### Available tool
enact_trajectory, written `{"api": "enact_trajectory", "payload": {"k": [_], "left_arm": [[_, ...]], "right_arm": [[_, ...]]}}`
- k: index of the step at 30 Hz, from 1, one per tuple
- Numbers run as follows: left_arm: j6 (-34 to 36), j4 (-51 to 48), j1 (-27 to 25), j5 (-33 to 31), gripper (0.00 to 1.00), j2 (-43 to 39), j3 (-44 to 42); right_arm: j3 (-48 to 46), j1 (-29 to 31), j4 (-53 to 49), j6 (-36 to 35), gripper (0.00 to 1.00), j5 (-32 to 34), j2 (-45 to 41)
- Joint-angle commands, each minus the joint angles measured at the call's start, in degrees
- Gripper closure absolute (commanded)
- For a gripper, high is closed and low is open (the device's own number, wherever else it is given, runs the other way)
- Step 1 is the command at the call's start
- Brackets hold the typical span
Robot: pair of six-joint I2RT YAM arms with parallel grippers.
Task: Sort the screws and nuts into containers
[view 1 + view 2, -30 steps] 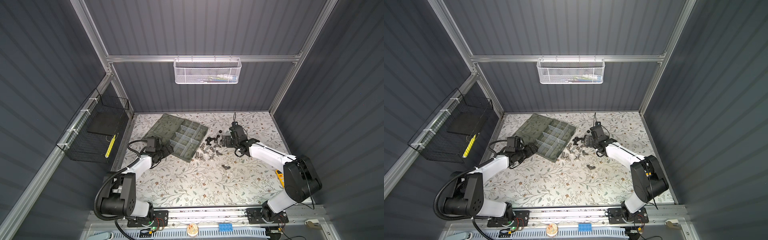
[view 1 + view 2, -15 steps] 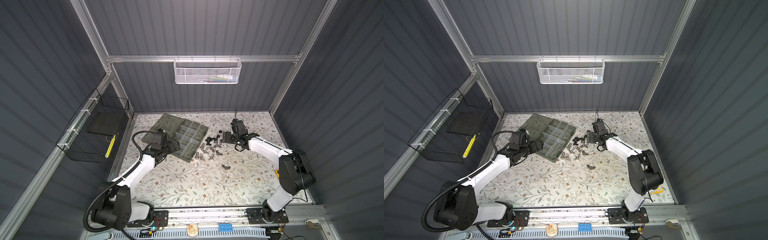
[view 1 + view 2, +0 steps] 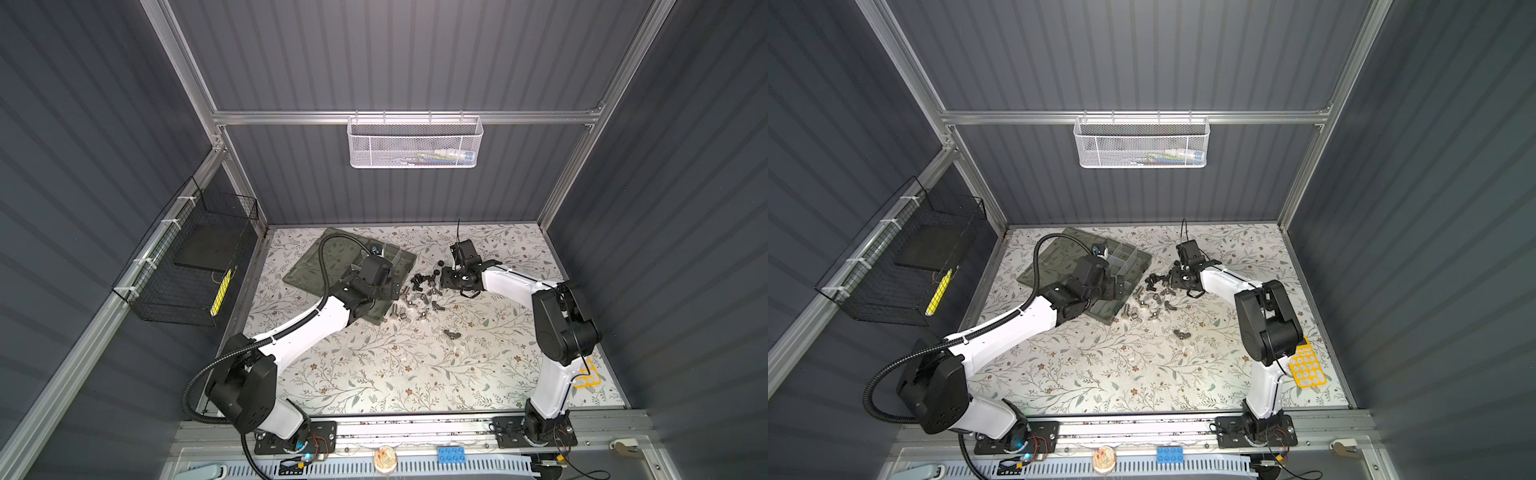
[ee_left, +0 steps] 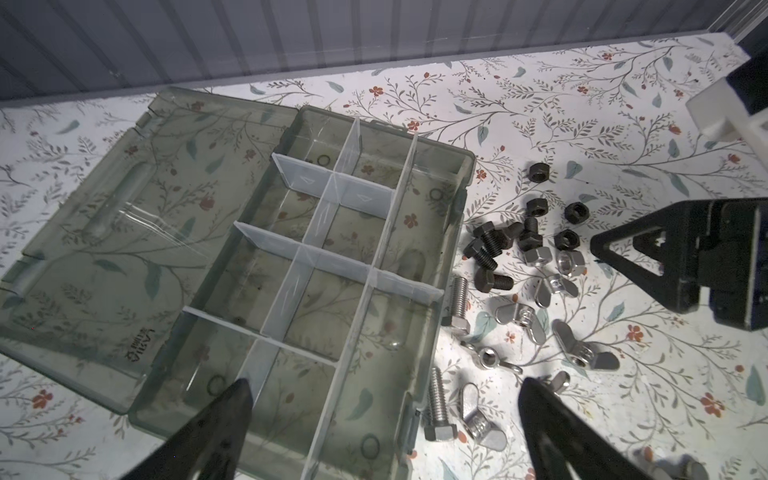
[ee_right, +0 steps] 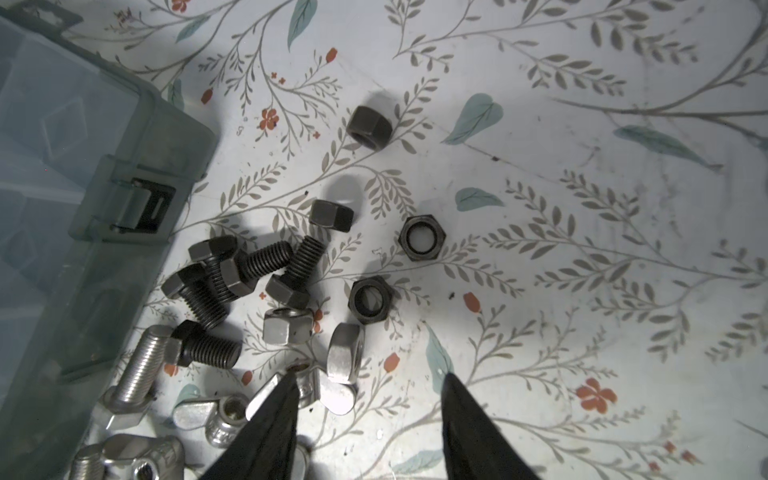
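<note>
Now left gripper point(image 4: 384, 382) hangs over the containers point(image 4: 332, 208), no longer beside, jaws wide; right gripper point(image 5: 370, 376) narrows above silver nuts point(image 5: 345, 357), unclamped: pick beginning.

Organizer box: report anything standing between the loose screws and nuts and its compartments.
Nothing covers the compartments: the lid lies flat, open, on the side away from the screws and nuts. Only the box's latch wall separates them, and the left end effector hangs open over it.
</note>
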Motion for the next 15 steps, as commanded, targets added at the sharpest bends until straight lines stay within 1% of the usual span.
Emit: {"api": "enact_trajectory", "payload": {"k": [1, 7, 10, 11, 15], "left_arm": [[3.4, -1.3, -0.4, -4.4, 0.00, 1.2, 2.6], [5.7, -0.6, -0.4, -5.3, 0.00, 1.7, 3.8], [5.4, 0.8, -0.4, -6.2, 0.00, 1.7, 3.6], [4.9, 0.8, -0.4, -7.3, 0.00, 2.0, 3.7], [2.8, -3.7, -0.3, -11.0, 0.00, 5.3, 6.6]], "right_arm": [[1.9, -0.1, -1.4, 1.1, 0.49, -2.4, 2.0], [3.5, -0.1, -1.1, 1.6, 0.52, -4.4, 4.8], [4.0, -0.1, -1.2, 2.0, 0.58, -3.8, 6.0], [4.1, -0.1, -1.2, 2.0, 0.60, -3.7, 6.2], [4.1, -0.1, -1.1, 2.0, 0.67, -3.7, 6.7]]}}
